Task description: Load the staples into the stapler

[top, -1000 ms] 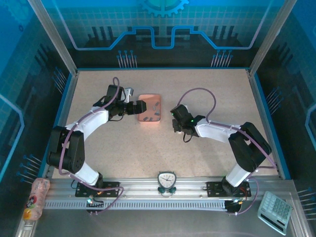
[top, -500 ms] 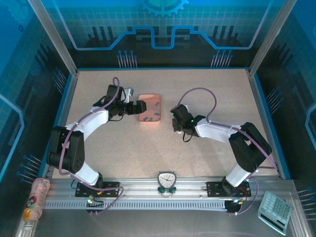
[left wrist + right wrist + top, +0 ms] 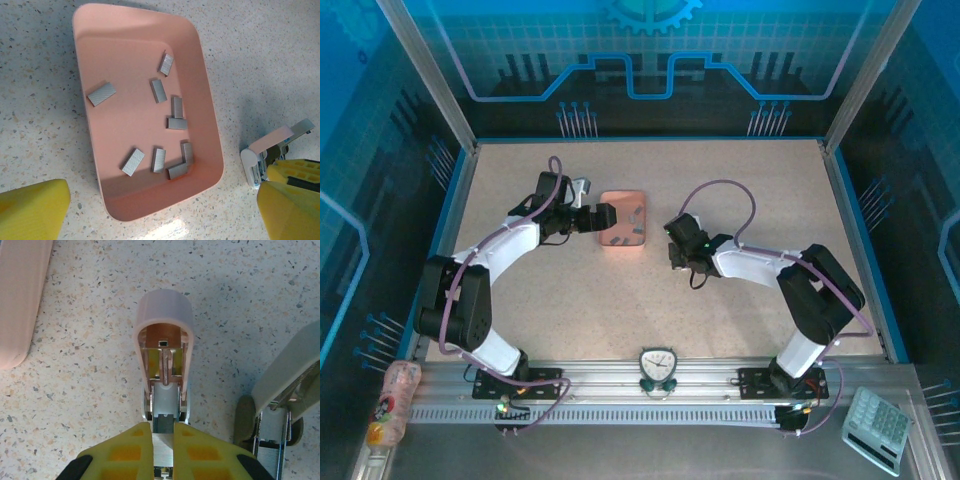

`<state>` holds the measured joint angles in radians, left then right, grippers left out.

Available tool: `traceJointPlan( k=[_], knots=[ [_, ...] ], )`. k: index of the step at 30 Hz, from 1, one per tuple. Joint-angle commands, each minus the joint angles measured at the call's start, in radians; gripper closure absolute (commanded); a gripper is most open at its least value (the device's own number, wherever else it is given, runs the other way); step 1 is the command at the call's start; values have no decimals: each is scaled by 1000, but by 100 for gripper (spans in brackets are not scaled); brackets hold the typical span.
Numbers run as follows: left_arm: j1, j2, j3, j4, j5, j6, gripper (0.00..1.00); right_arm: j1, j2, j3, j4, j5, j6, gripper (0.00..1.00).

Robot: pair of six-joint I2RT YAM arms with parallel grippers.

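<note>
Your right gripper [image 3: 162,440] has its yellow fingers [image 3: 127,452] pinched almost together on a strip of staples at the open stapler's metal channel. The stapler points away from the wrist with its pink cover open, so a thin spring rod shows inside. It is over the speckled table [image 3: 620,320], just right of the pink tray [image 3: 207,107] and slightly nearer to you.

Just beside the stapler in the right wrist view is a second pale hinged piece [image 3: 287,385] with a metal channel. You cannot tell from these views what it belongs to.

Your left gripper [image 3: 606,218] is at the tray's left edge with its jaws spread wide and nothing between them. In its wrist view, one yellow finger sits on each side of the tray's end.

The staples [image 3: 158,91] are nine short grey strips lying loose on the tray floor. Some touch each other and others lie apart. Another strip is in your right gripper.
</note>
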<state>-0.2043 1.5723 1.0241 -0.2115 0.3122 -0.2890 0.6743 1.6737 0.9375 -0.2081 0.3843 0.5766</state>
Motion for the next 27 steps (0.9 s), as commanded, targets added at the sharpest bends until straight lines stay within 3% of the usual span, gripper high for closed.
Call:
traceJointPlan(
  k=[1,27],
  knots=[
    [13,4,2,7,18,2,3,15,14,10,3,-2,17,87],
    [13,10,-2,10,18,7,3,16,23,17,-23,-1,-4,87]
  ],
)
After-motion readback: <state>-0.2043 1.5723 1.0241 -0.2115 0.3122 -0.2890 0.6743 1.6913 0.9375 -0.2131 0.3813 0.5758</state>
